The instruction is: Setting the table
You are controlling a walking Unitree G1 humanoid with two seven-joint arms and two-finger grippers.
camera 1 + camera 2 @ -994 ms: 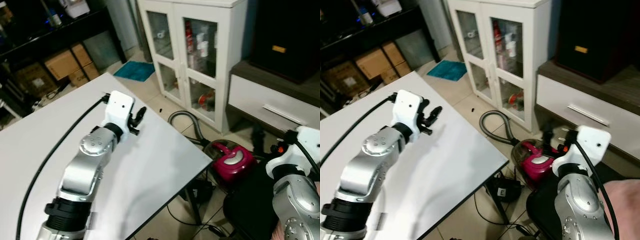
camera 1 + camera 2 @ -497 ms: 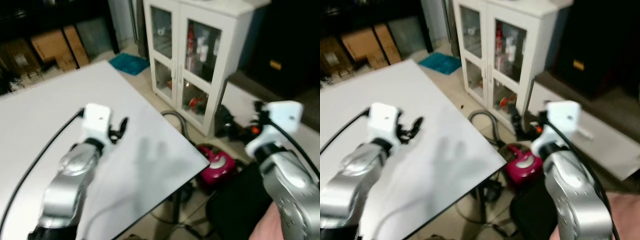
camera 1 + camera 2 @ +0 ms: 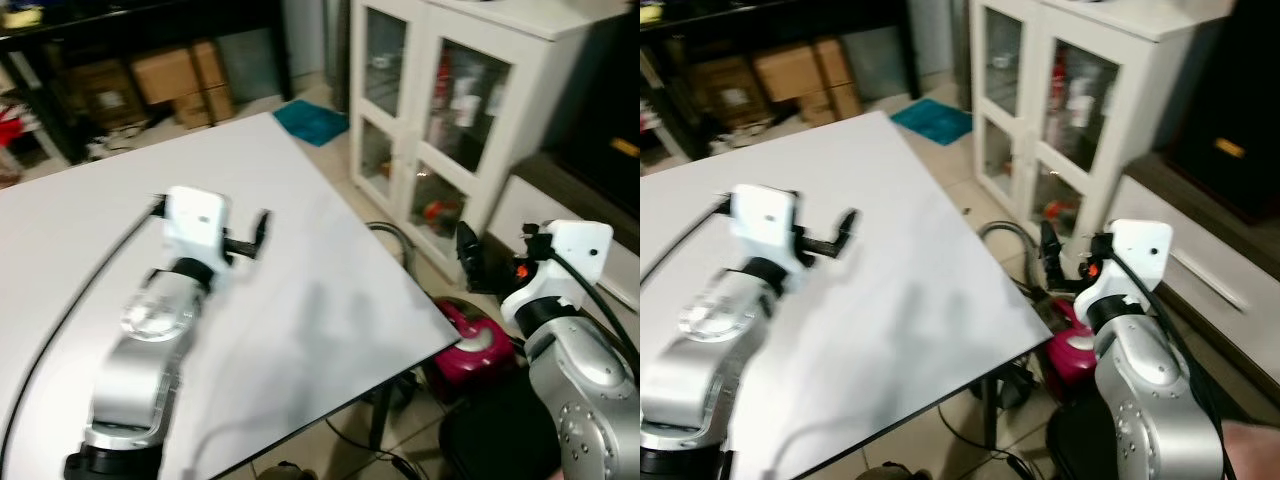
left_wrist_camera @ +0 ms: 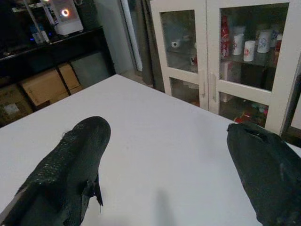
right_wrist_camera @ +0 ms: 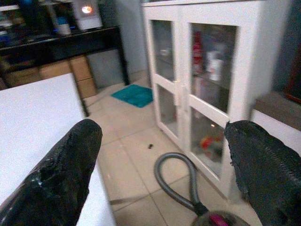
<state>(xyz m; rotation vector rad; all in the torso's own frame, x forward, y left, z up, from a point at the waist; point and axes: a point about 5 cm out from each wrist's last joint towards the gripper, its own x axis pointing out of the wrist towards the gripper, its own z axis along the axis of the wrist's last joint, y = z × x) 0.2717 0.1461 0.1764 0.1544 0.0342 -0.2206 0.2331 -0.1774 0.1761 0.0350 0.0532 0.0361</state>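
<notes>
White table (image 3: 330, 300), no legible writing

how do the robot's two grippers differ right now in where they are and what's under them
The left gripper hangs over the white table; the right gripper is past the table's edge, over the tiled floor.
The left gripper faces bare tabletop with the white cabinet beyond; the right gripper looks at a grey vacuum hose lying before that cabinet.
Both are open and hold nothing.
</notes>
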